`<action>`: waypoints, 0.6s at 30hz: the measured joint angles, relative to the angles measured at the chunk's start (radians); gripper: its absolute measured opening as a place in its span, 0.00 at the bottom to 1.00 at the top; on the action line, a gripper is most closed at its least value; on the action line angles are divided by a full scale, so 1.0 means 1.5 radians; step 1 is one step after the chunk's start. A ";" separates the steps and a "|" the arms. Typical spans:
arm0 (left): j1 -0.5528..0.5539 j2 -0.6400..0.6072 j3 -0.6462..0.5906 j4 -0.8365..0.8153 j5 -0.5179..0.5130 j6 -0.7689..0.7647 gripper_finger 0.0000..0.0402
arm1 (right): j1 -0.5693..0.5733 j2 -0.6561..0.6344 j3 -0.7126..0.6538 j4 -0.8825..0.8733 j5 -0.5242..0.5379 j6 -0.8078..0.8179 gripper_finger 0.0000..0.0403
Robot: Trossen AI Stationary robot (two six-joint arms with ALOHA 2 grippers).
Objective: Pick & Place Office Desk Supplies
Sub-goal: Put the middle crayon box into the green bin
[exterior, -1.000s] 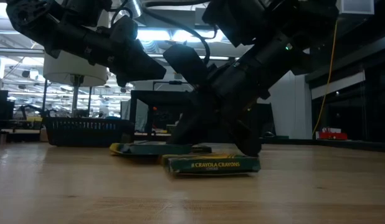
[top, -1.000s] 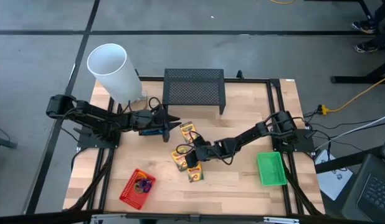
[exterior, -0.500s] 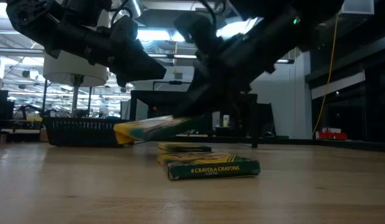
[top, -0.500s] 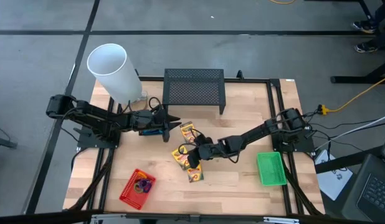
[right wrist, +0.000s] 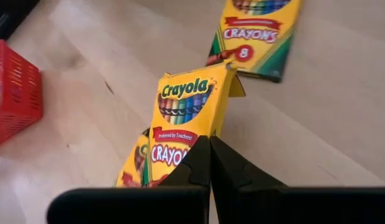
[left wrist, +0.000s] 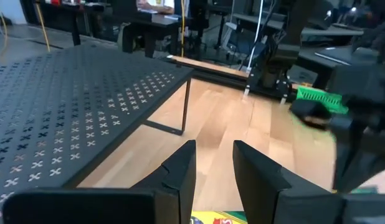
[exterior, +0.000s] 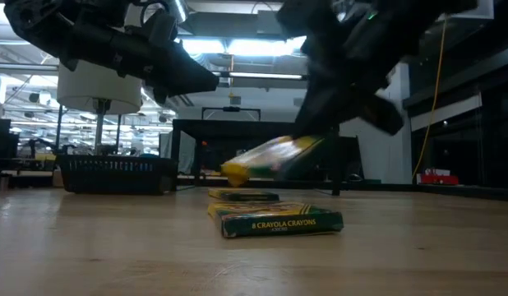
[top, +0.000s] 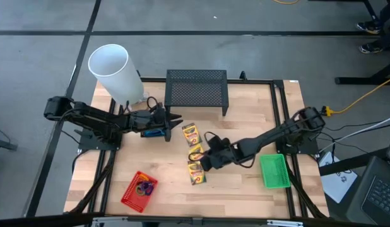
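You have three crayon boxes in sight from above: one held box point(top: 196, 156) in the right gripper point(top: 204, 159) near the table's centre, a second box point(top: 190, 133) flat on the wood at about 11 o'clock of it, and a third box point(top: 197, 172) flat at about 6 o'clock. All are flat yellow-and-green card cartons. In your right wrist view the fingers point(right wrist: 225, 165) pinch the carton point(right wrist: 183, 127), and in the low view it hangs tilted and clear of the table point(exterior: 270, 158).

You have two small mesh baskets: a red basket point(top: 139, 189) at 7 o'clock of the table with purple and orange loops point(top: 144, 186) inside, and a green basket point(top: 274, 171) at 4 o'clock. Both are rectangular with open lattice walls.

Your left gripper point(top: 170, 127) hovers at 9 o'clock of the second box, its fingers point(left wrist: 180, 171) slightly apart with nothing between them.

One wide black perforated metal stand point(top: 196, 88) sits at 12 o'clock, and one tall white cylinder point(top: 115, 73) at 10 o'clock. The table point(top: 239, 113) is pale wooden planking.
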 joint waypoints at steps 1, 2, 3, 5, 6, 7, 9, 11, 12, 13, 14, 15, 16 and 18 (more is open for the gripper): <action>0.000 0.000 0.000 0.000 0.000 0.001 0.26 | 0.007 -0.010 0.000 -0.016 0.010 0.009 0.00; 0.000 0.000 0.000 -0.001 0.000 0.001 0.26 | 0.013 -0.021 0.001 -0.033 0.019 0.020 0.00; 0.000 0.000 0.000 -0.001 0.000 0.001 0.26 | 0.020 -0.031 0.001 -0.053 0.025 0.032 0.00; 0.000 0.000 0.000 -0.001 -0.002 0.007 0.26 | 0.034 -0.050 0.001 -0.096 0.042 0.061 0.00; 0.000 0.000 0.000 -0.001 -0.007 0.011 0.26 | 0.041 -0.060 0.001 -0.118 0.049 0.079 0.00; 0.001 0.000 0.000 0.000 -0.014 0.016 0.26 | 0.049 -0.068 0.001 -0.142 0.055 0.099 0.00; 0.001 0.000 0.000 0.002 -0.029 0.024 0.26 | 0.067 -0.081 0.001 -0.196 0.059 0.146 0.00; 0.001 0.000 0.000 0.007 -0.036 0.034 0.26 | 0.089 -0.095 0.001 -0.256 0.064 0.201 0.00; 0.002 0.000 0.000 0.010 -0.039 0.039 0.26 | 0.101 -0.104 0.001 -0.283 0.064 0.230 0.00; 0.004 0.000 0.000 0.014 -0.038 0.040 0.26 | 0.114 -0.112 0.001 -0.312 0.066 0.259 0.00; 0.006 0.000 0.000 0.016 -0.038 0.040 0.26 | 0.127 -0.120 0.001 -0.339 0.068 0.286 0.00; 0.010 0.000 0.000 0.017 -0.034 0.040 0.26 | 0.140 -0.128 0.001 -0.363 0.070 0.315 0.00; 0.014 0.000 0.000 0.017 -0.028 0.039 0.26 | 0.153 -0.137 0.001 -0.385 0.071 0.342 0.00; 0.020 0.000 0.000 0.016 -0.009 0.032 0.26 | 0.180 -0.156 0.001 -0.428 0.074 0.397 0.00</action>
